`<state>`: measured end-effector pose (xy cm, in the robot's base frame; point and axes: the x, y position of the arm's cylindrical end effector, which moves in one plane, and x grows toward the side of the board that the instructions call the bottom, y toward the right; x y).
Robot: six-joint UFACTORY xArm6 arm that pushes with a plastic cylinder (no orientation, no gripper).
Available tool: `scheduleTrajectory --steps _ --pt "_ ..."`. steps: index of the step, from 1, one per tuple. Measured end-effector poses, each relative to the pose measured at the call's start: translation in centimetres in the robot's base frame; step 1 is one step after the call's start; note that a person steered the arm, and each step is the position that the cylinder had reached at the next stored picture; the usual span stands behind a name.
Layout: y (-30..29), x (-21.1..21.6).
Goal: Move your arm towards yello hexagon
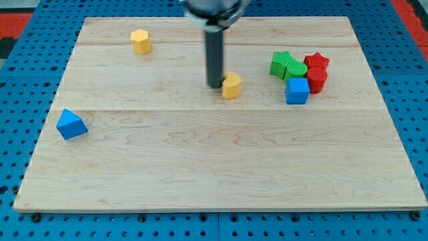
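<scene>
A yellow hexagon block [140,41] stands near the view's top left of the wooden board [200,154]. A second yellow block [232,86], shape unclear, sits near the board's middle top. My tip [214,85] rests on the board just left of that second yellow block, touching or nearly touching it. The yellow hexagon is well to the left of and above my tip.
A blue triangular block [71,124] lies at the view's left edge of the board. At the right, a cluster: green star [280,61], green block [295,69], blue cube [297,91], red star [316,62], red block [316,78].
</scene>
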<state>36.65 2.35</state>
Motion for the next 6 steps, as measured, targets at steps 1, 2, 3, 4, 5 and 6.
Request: scheduleTrajectory --steps 1,2,3,4,5,6 --pt "5.3 -1.2" --pt "0.4 -2.9" --pt "-12.8 -6.0" --pt "-21.9 -4.5" --pt "-24.5 -3.6" --pt "-28.1 -6.2"
